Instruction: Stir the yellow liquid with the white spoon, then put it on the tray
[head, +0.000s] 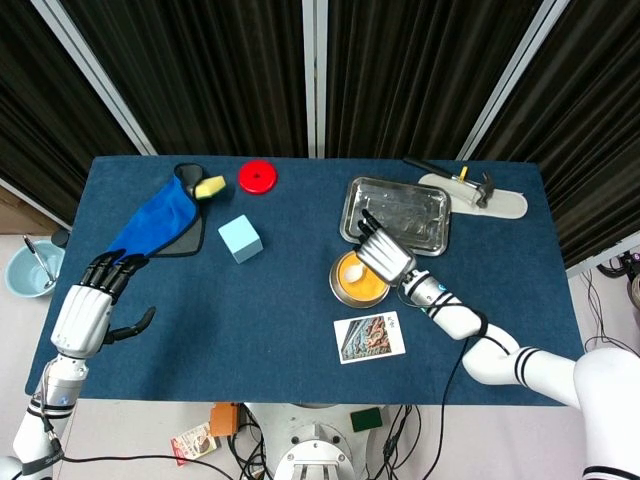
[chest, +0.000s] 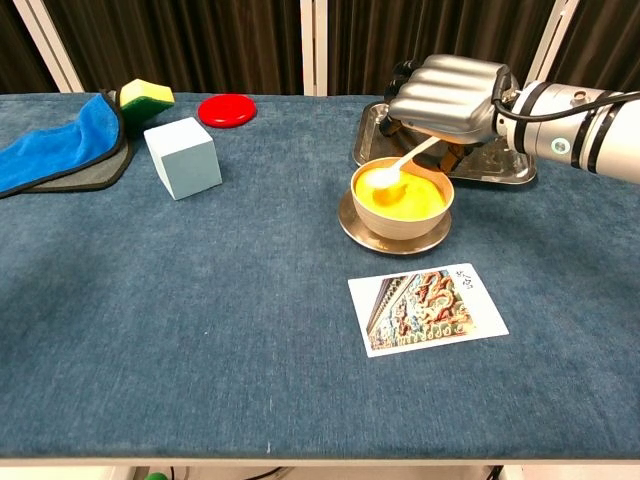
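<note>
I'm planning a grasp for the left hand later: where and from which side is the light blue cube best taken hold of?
The light blue cube sits flat on the table with bare cloth on all sides, turned a little off the table's edges. Probably best taken from above, fingers closing on two opposite upright faces, hand turned to match its angle. The left hand hangs open near the table's left edge, so it would approach from that side.

one bowl (chest: 400, 205), one white spoon (chest: 400, 170), one tray (head: 397, 214), one blue cube (chest: 183, 157), one red disc (chest: 227, 109), one sponge (chest: 147, 96), one photo card (chest: 427, 308).
</note>
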